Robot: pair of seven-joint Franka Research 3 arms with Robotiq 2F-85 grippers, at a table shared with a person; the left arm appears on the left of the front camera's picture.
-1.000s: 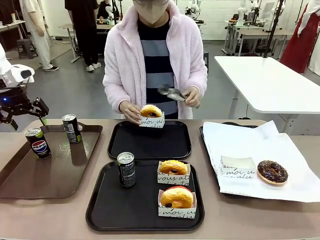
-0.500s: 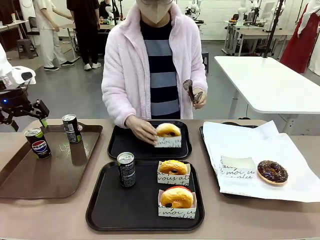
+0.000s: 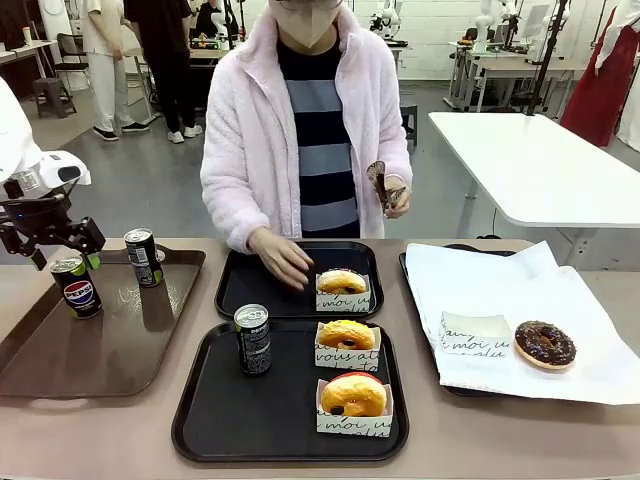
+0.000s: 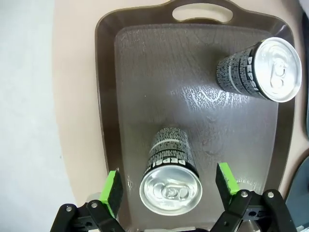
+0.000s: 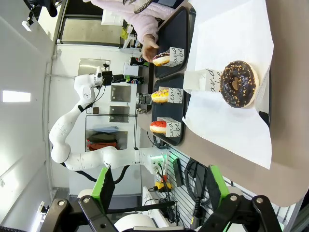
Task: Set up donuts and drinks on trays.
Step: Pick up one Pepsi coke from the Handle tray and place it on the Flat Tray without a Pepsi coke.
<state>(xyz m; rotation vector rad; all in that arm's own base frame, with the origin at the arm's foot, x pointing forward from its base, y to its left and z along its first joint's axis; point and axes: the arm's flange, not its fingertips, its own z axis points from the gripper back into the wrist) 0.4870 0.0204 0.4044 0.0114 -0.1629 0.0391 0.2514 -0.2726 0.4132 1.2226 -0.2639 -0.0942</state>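
Trays for task: 2 matte black, in line front to back at centre of surface [image 3: 100,440].

Near black tray [image 3: 270,420]: holds third can [image 3: 252,340], upright at left side. Holds also middle donut [image 3: 346,342] and front donut [image 3: 354,398], golden-brown, each in white lettered sleeve, in line front to back at right side.

Far black tray [image 3: 255,290]: holds far donut [image 3: 342,290] in matching sleeve, at near right corner. Person's hand [image 3: 282,262] low over same tray, just left of far donut; contact with sleeve not discernible.

Brown tray [image 3: 100,350], at robot's left: holds roundel can [image 3: 78,290] and second can [image 3: 143,258], both upright, near each other, toward far end of tray.

Left end effector [image 3: 65,258]: released, jaws spread wide, pointing down at roundel can. Seen from left wrist view: green pads [image 4: 113,191] flanking silver can top, with a gap on each side and no contact. Pad height against can rim: cannot tell.

Right end effector [image 5: 159,186]: released, jaws spread wide, gripping nothing, well apart from goods on surface.

Paper-lined tray [image 3: 480,280], at robot's right: carries 1 chocolate donut [image 3: 545,344] lying bare on white paper, with empty sleeve [image 3: 475,333] just beside it on side nearer centre.
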